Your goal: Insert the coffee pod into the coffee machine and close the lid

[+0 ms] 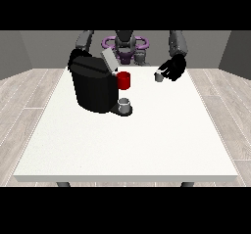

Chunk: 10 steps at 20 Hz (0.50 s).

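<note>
- My hand at the view's right (174, 67) is hovering low over the far right part of the table (147, 145), and its fingers are curling around the small grey coffee pod (159, 76), which is sitting at their tips, on the side facing the machine.
- The pod is looking short and squat; I cannot tell whether it is lifted or touching the table.
- From the pod, the coffee machine (94, 85) is lying off toward the view's left, well apart, with its lid (109, 59) tilted up and open.
- The machine's red cup-shaped holder is under the lid, and a grey cup (125, 104) is standing below it on the machine's base.
- My other hand is hiding behind the machine, so I judge this one is the carrier.
</note>
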{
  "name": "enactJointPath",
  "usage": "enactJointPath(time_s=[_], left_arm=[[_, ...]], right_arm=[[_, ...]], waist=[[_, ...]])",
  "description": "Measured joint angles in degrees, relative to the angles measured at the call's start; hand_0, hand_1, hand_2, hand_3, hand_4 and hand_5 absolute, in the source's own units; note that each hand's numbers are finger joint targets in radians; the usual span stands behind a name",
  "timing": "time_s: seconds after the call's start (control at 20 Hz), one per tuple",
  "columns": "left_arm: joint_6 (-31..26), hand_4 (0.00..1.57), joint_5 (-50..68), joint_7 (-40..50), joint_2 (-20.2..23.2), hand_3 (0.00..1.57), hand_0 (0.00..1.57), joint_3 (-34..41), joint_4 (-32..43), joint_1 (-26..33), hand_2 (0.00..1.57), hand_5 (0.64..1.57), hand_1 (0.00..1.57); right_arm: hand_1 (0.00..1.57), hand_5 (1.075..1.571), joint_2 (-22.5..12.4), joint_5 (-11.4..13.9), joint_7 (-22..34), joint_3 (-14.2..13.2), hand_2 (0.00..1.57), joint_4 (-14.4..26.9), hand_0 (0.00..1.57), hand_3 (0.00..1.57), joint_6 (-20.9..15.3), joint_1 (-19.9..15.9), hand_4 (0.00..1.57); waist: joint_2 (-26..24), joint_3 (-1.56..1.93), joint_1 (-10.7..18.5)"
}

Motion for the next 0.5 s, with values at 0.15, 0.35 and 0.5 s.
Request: enactJointPath(time_s=[0.15, 0.35, 0.5], left_arm=[[-3.49, 0.55, 0.52, 0.48, 0.98, 1.29, 1.27, 0.3, -1.21, -3.24, 1.34, 1.571, 1.27], [-4.93, 0.54, 0.4, 3.14, 0.59, 1.28, 1.25, 0.75, -1.97, -6.62, 1.33, 1.571, 1.25], [-5.19, 0.54, 0.35, 4.96, 0.02, 1.28, 1.25, 1.27, -2.63, -8.38, 1.33, 1.571, 1.25]], right_arm=[[0.0, 1.571, -0.25, -0.4, -1.02, -0.15, 0.0, 1.42, 0.0, 0.0, 0.49, -0.82, 0.46], [0.0, 1.571, -0.43, -0.65, -0.51, 0.28, 0.0, 1.33, 0.0, 0.0, 1.35, -1.94, 0.49], [0.0, 1.571, 0.22, -1.0, -1.94, 0.35, 0.0, 1.88, 0.0, 0.0, 0.84, -2.26, 0.5]], waist=[[0.05, 0.01, -0.16], [-0.15, 0.0, -1.57], [0.32, 0.0, -1.88]])
